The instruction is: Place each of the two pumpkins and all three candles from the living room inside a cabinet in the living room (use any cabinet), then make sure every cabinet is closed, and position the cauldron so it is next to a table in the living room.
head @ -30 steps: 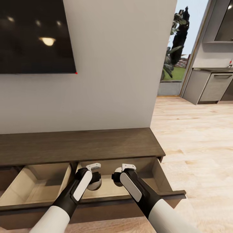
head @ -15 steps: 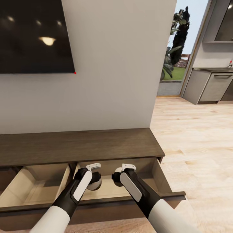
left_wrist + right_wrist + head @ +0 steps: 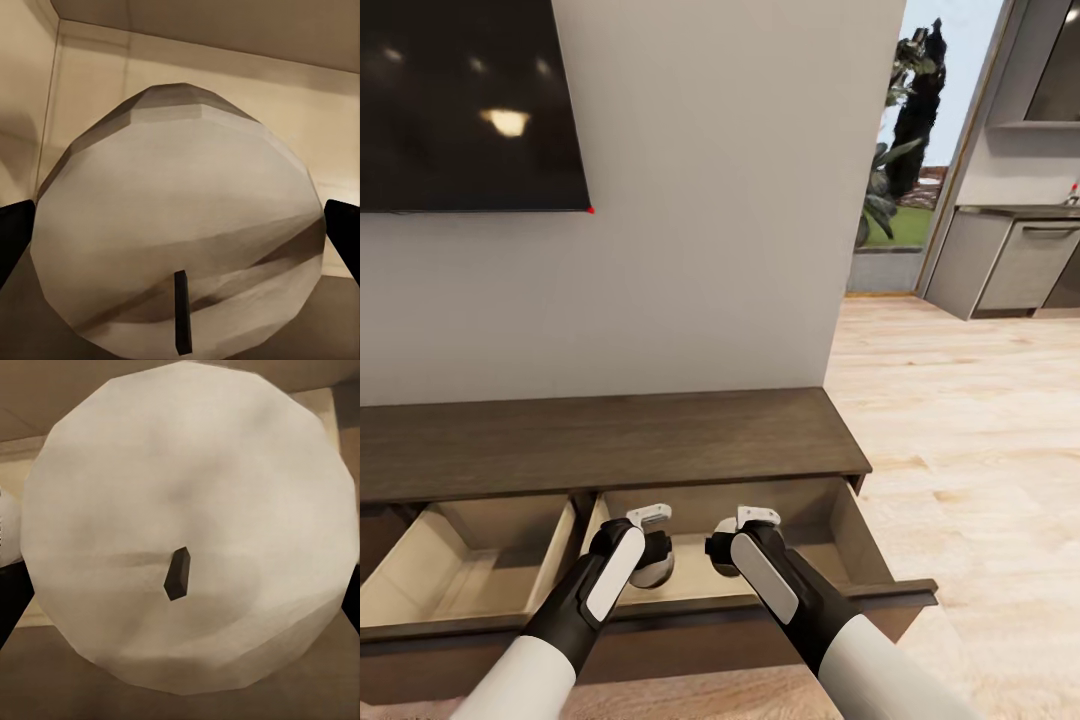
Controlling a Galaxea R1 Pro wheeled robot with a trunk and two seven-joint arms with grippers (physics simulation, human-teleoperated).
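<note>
While both arms reach down into the pulled-out right drawer of the cabinet (image 3: 610,440), we see each hand clenched on a candle. Our left hand (image 3: 650,560) grasps one candle (image 3: 180,225), a pale rounded cylinder with a dark wick; in the left wrist view the two dark fingers (image 3: 15,240) press against its opposite sides, and the light drawer floor and back wall lie just beyond it. Just beside it, our right hand (image 3: 725,555) grips a second candle (image 3: 187,525), whose flat top with its small dark wick faces the right wrist camera, dark finger edges showing at both sides. The two hands hang close together, apart from each other, inside the same drawer. To the left of our left hand a second drawer (image 3: 470,565) also stands open, its light wooden interior bare where we can see it. Above the hands runs the cabinet's dark flat top, and above that a black television (image 3: 470,100) on the grey wall (image 3: 710,200). Well to the right of our right hand stretches the light wooden floor (image 3: 980,450), with grey kitchen units (image 3: 1020,260) far beyond.
</note>
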